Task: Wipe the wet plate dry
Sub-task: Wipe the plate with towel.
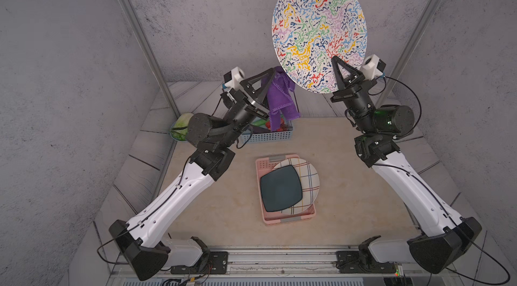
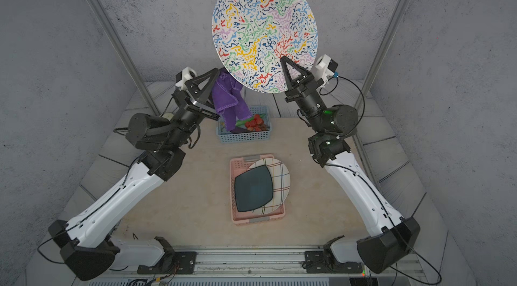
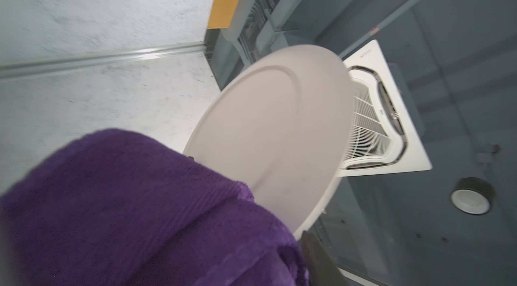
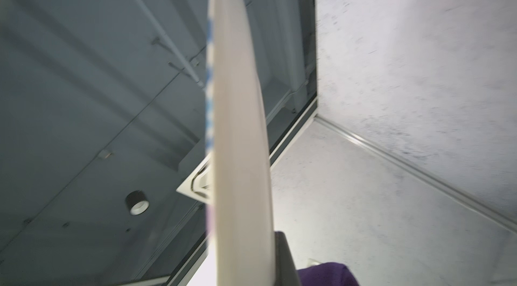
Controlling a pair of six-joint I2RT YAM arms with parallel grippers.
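right gripper (image 1: 335,61) pinches the raised plate (image 1: 319,30), left gripper (image 1: 272,71) clenches the purple cloth (image 1: 279,97), which probably must next press against its face.

Grey speckled walls (image 1: 70,75), aluminium corner posts (image 1: 138,33); dark ceiling (image 3: 461,47) (cassette vent (image 3: 372,119), round downlights (image 3: 471,196)).

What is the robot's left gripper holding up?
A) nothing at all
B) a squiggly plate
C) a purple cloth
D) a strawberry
C: the left gripper is shut on the purple cloth, which hangs down from it; the squiggly plate is in the right gripper.
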